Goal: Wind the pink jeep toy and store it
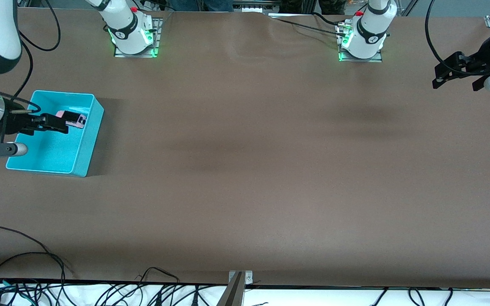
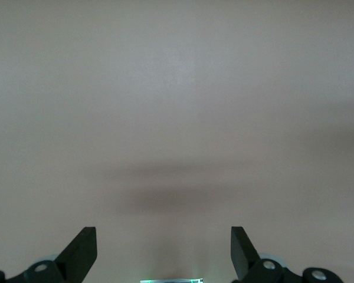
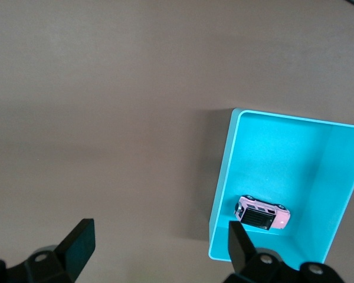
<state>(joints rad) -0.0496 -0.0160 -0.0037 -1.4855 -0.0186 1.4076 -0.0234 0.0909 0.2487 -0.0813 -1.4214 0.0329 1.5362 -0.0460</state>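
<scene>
Two grippers hang wide open and empty. Below the right gripper (image 1: pixel 64 124), the pink jeep toy (image 3: pixel 262 213) lies in the turquoise bin (image 3: pixel 224 171). Over bare brown table (image 1: pixel 245 170), the left gripper (image 1: pixel 455 76) waits.

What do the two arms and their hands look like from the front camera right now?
Both arms have glossy white shells with black joint bands, on bases lit green. The right hand is black with two black fingers, behind a silver metal cylinder, with black cables trailing off it. The left hand is black too, on a white wrist.

A wide brown table (image 1: pixel 245 170) with black cables (image 1: pixel 36 272) trailing along its near edge.
</scene>
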